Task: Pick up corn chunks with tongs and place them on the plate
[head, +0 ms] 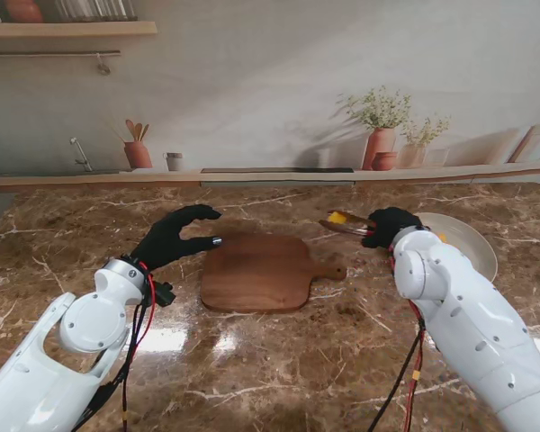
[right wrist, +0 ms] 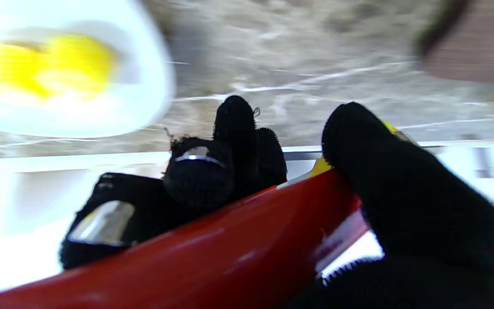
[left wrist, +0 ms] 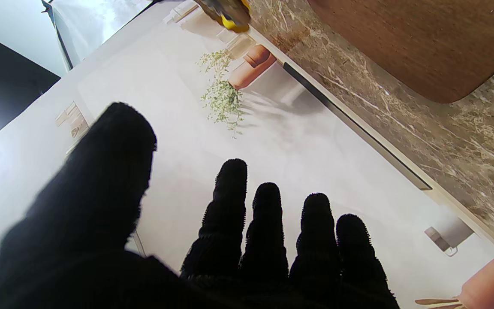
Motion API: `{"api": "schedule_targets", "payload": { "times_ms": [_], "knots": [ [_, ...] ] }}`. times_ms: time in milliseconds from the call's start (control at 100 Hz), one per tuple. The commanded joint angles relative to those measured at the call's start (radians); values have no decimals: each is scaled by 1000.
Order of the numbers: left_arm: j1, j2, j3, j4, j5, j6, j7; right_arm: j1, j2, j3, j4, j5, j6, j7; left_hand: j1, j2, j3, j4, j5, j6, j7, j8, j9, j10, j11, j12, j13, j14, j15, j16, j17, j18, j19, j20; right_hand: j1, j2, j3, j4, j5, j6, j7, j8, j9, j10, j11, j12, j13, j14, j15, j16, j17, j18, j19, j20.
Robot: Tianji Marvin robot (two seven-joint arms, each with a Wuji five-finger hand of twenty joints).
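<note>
Gripping red tongs [right wrist: 238,240], right hand [head: 389,226] carries corn chunk [head: 338,218] — firm, rounded, slippery; squeeze mid-body. Left hand [head: 173,236] open — empty.

Your two arms are glossy white shells with rounded joints and small dark screw holes. Each robot hand, left [head: 174,236] and right [head: 389,225], wears a black knitted glove; silver metal shows at some fingertips [right wrist: 198,154]. Red and black cables [head: 140,317] run along both forearms from the wrists.
</note>
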Motion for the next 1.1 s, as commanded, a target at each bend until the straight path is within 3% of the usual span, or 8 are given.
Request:
{"api": "schedule_targets", "payload": {
  "times_ms": [0, 250, 620, 710, 760, 820, 890, 1090],
  "knots": [
    [4, -3, -3, 18, 0, -7, 8, -32, 41, 54, 5, -28, 42, 29, -10, 30, -33, 32, -9, -4, -17, -1, -26, -14, -13, 4, -56, -48, -39, -8, -20, -59, -39, 19, 79, 126, 220, 48, 64, -65, 27, -7, 62, -19, 10, 11, 48, 47, 20, 34, 55, -68, 241, 42],
    [-17, -7, 6, 66, -16, -21, 18, -96, 49, 191, -12, -122, 119, 63, -5, 31, -35, 33, -10, -1, -20, -2, -28, -13, -15, 4, -58, -48, -40, -8, -21, -59, -42, 19, 79, 135, 204, 51, 57, -68, 32, -11, 58, -23, 13, 16, 47, 38, 22, 36, 56, -75, 242, 42],
    [-16, -8, -4, 78, -11, -33, 25, -189, 56, 270, -54, -182, 138, 137, -3, 31, -39, 33, -10, -3, -22, -2, -28, -13, -17, 3, -59, -49, -41, -10, -21, -59, -45, 22, 78, 129, 186, 48, 55, -73, 27, -26, 52, -38, 8, 16, 38, 15, 17, 36, 50, -98, 231, 39],
    [-14, -7, -5, 80, -12, -34, 24, -209, 57, 280, -68, -190, 140, 163, -3, 30, -40, 33, -10, -3, -22, -2, -29, -13, -17, 3, -60, -49, -41, -10, -21, -60, -46, 22, 9, 97, 206, 52, 63, -64, -4, -36, 51, -46, 2, 14, 35, -11, 10, 35, 53, -138, 215, 36],
    [-13, -7, -5, 81, -12, -35, 25, -218, 59, 284, -76, -206, 140, 184, -3, 28, -39, 33, -10, -3, -22, -2, -28, -13, -16, 3, -60, -49, -41, -10, -21, -60, -46, 22, -86, 79, 177, 88, 52, -30, -105, 47, 25, -51, -8, 8, 29, -35, 3, 39, 55, -169, 198, 38],
    [-12, -8, -5, 80, -12, -35, 27, -225, 58, 286, -77, -219, 141, 179, -2, 26, -38, 33, -12, -4, -23, -2, -29, -14, -16, 3, -60, -49, -41, -10, -20, -60, -47, 22, -111, 19, 181, 99, 23, 5, -127, 63, 5, -54, -5, 12, 29, -52, 3, 41, 64, -190, 189, 36],
    [-12, -8, -4, 80, -12, -37, 28, -232, 57, 291, -83, -226, 143, 177, -2, 23, -35, 33, -12, -4, -23, -2, -29, -13, -16, 3, -59, -49, -41, -10, -20, -60, -46, 23, -159, 15, 156, 122, -7, 23, -142, 73, -20, -58, -4, -7, 25, -66, 3, 41, 65, -204, 185, 36],
    [-15, -7, -4, 86, -9, -45, 26, -272, 50, 320, -129, -214, 125, 131, -7, 20, -29, 33, -11, -3, -20, -1, -28, -12, -14, 4, -59, -48, -40, -9, -20, -60, -47, 23, -141, 2, 147, 119, 6, 3, -137, 92, -21, -67, 31, -15, 24, -68, 8, 43, 64, -207, 183, 40]
  ]
}}
